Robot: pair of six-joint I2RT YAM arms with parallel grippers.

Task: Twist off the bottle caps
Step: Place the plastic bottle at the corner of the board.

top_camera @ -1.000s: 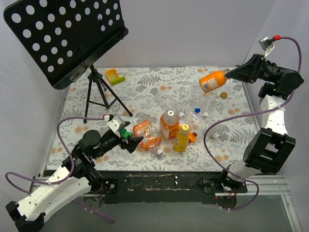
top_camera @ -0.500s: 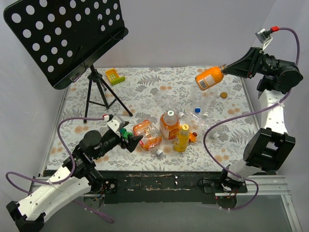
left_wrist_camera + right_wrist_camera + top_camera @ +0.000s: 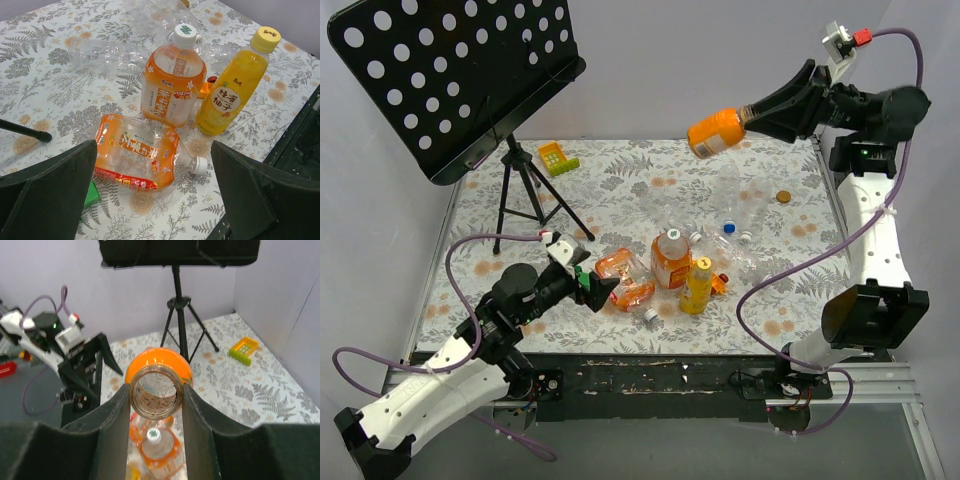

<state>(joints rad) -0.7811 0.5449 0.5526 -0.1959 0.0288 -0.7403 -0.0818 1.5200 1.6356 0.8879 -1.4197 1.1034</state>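
Above table, right gripper (image 3: 749,116) aloft, clamping orange bottle (image 3: 713,133) neck

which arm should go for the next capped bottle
Left. The left arm hovers, jaws open, right by the lying bottle, its white cap on. The right arm is up at the far side, jaws shut on an uncapped orange bottle.

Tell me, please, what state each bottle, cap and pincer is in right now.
held orange bottle: in the air, mouth open, no cap.
right pincer: shut on that bottle's neck.
left pincer: open, empty.
white-capped bottle: upright, cap on.
yellow bottle: upright, cap on.
crumpled bottle: lying on its side, cap on.
loose orange cap: lying loose, on no bottle.
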